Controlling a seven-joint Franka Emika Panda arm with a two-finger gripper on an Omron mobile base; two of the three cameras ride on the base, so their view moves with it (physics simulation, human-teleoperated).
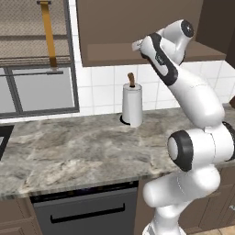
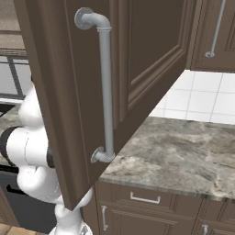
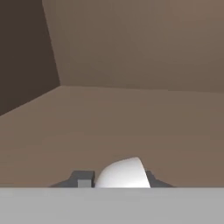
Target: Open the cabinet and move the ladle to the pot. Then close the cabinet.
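Matt brown wooden cabinet [image 2: 151,50], its bar handle [image 2: 106,87] brushed metal.

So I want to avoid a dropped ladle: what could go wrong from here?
The gripper sits around the ladle at its rounded bowl, so it might slip out on lifting. The open cabinet door hangs out over the counter; the arm could clip it while pulling back.

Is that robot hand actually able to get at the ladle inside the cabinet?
Probably yes: the cabinet door stands swung open, and the gripper is inside with the ladle between its fingertips, seemingly gripped.
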